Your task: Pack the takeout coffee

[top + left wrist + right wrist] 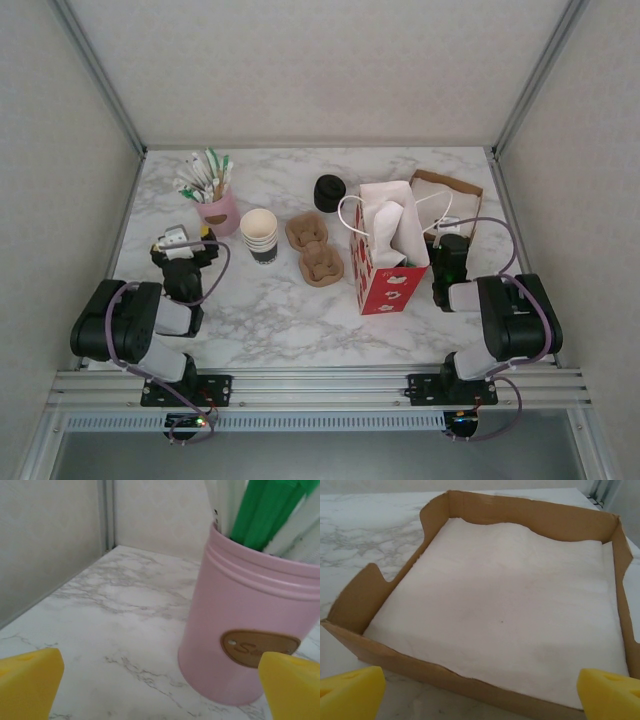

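L pincer [160,687], R pincer [480,690] both spread wide, empty (L by pink tin [240,630])

A pink canister [218,212] of green and white sticks [205,175] is set far left on the marble table [270,310]. A brown cup carrier is laid mid-table, a red-and-white bag [390,270] right of it, a napkin-filled cardboard tray [530,515] beyond.

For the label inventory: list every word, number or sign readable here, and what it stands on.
"S": script on the oval brown tag of the pink canister; the letters after it are too blurred to read.
White marks on the red paper bag: too small to read.
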